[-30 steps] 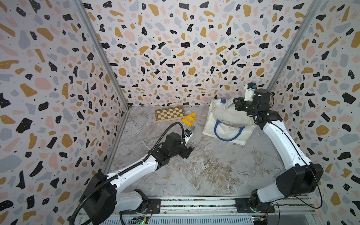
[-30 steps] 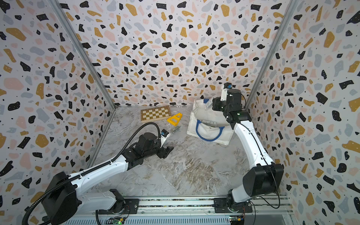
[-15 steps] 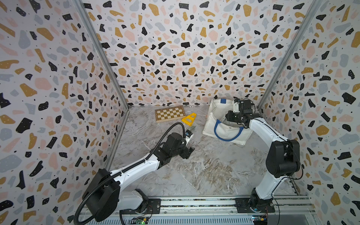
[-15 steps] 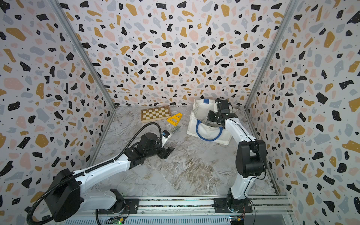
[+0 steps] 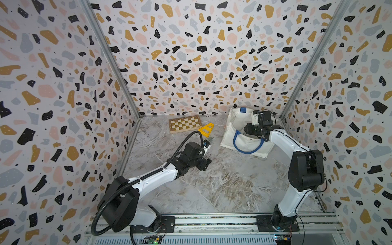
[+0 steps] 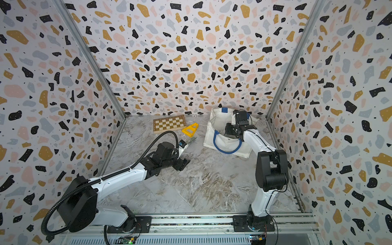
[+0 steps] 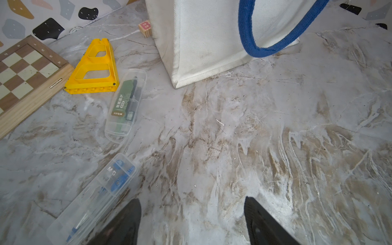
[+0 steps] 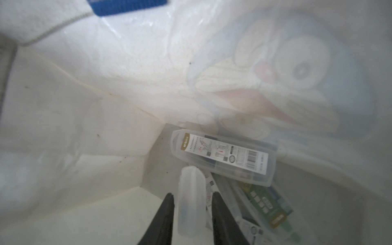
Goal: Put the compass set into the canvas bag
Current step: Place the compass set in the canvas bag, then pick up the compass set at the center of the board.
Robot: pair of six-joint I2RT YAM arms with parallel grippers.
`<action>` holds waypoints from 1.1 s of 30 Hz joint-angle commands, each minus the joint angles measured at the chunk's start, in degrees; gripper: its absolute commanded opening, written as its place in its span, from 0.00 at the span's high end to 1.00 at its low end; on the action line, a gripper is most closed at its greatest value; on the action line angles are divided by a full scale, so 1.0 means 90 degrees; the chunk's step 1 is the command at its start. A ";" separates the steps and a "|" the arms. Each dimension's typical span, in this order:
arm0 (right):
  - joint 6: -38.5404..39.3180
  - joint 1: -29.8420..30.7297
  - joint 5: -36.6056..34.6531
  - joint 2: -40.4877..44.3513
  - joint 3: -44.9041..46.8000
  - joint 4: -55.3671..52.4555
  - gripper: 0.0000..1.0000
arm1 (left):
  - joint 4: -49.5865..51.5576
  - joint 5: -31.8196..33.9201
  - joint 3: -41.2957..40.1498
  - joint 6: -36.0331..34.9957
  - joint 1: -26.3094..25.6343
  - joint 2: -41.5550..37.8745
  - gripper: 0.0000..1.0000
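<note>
The left end effector (image 7: pixel 191 199) hangs low over the worktop (image 7: pixel 275 137), jaws wide and empty; the blue compass set (image 7: pixel 95 191) lies just outside one finger, its long axis running slantwise toward the far edge, with the green compass set (image 7: pixel 126 104) beyond it, beside the yellow triangle (image 7: pixel 93 67). This arm is the nearer; nothing covers either case, but the jaws likely need a sideways shift to straddle the blue one. The right end effector (image 8: pixel 193 193) is down inside the canvas bag (image 5: pixel 230 125) in the far right corner, jaws narrow about a clear case (image 8: pixel 191 212); whether they pinch it I cannot tell.
</note>
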State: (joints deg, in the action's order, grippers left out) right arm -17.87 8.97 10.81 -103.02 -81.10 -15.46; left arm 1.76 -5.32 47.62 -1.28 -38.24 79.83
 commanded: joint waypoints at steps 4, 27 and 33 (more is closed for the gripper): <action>0.0047 -0.0020 -0.0119 0.0489 -0.0292 -0.0186 0.46 | 0.0124 -0.0034 0.0398 -0.0141 0.0154 0.0166 0.22; 0.0100 0.0053 -0.0067 0.2800 0.0232 0.0095 0.31 | 0.3015 0.0349 0.4634 -0.1355 0.1114 0.3934 0.17; 0.0066 0.0029 0.0144 0.2876 0.0421 0.0243 0.28 | 0.3467 0.0280 0.5596 -0.1676 0.1153 0.4790 0.17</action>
State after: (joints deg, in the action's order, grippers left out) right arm -17.56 9.52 10.87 -78.67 -77.56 -14.52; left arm 29.36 -2.46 94.85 -13.45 -28.25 121.01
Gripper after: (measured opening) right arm 0.713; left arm 0.834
